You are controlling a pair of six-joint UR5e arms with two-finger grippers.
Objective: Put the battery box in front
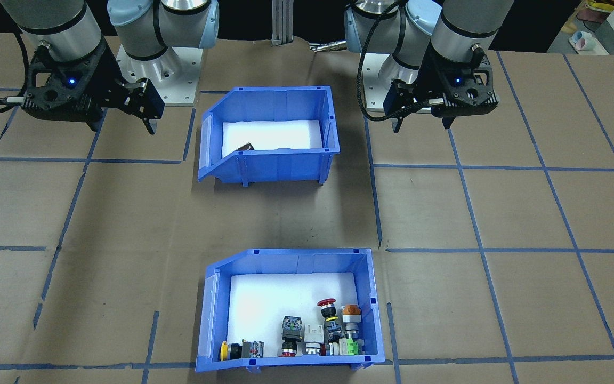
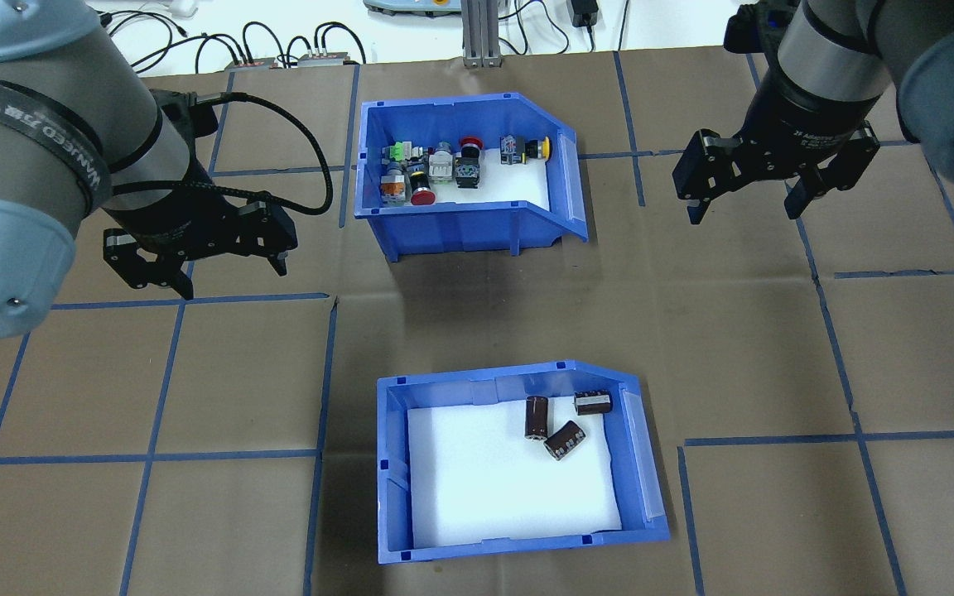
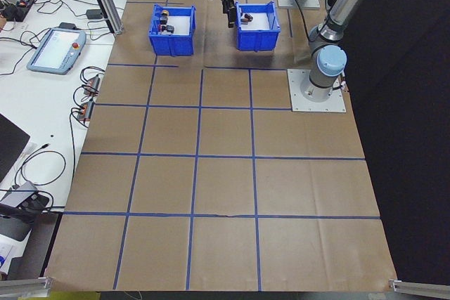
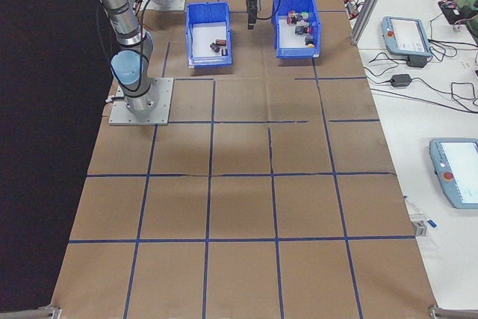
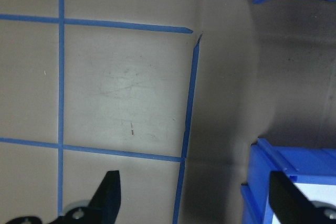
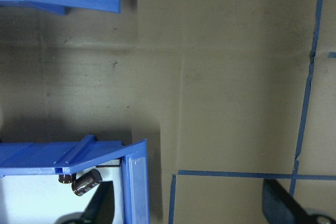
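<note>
Both claws hang spread and empty; battery box [image 2: 518, 463] sits between them, slightly nearer left claw [image 2: 195, 269] than right claw [image 2: 746, 194].

The bench [image 2: 195, 513] is covered in brown board marked by a blue tape grid. Two blue bins are set on it, well apart: the battery box [image 2: 518, 534] nearest the robot, the switch bin [image 2: 460, 228] beyond.

Brown cardboard-covered worktop [image 5: 126, 87] crossed by blue tape lines [image 5: 61, 77]; black pincer fingertips [image 5: 107, 192] spread wide (nothing between them), blue plastic bin corners [image 5: 294, 166] at right.
</note>
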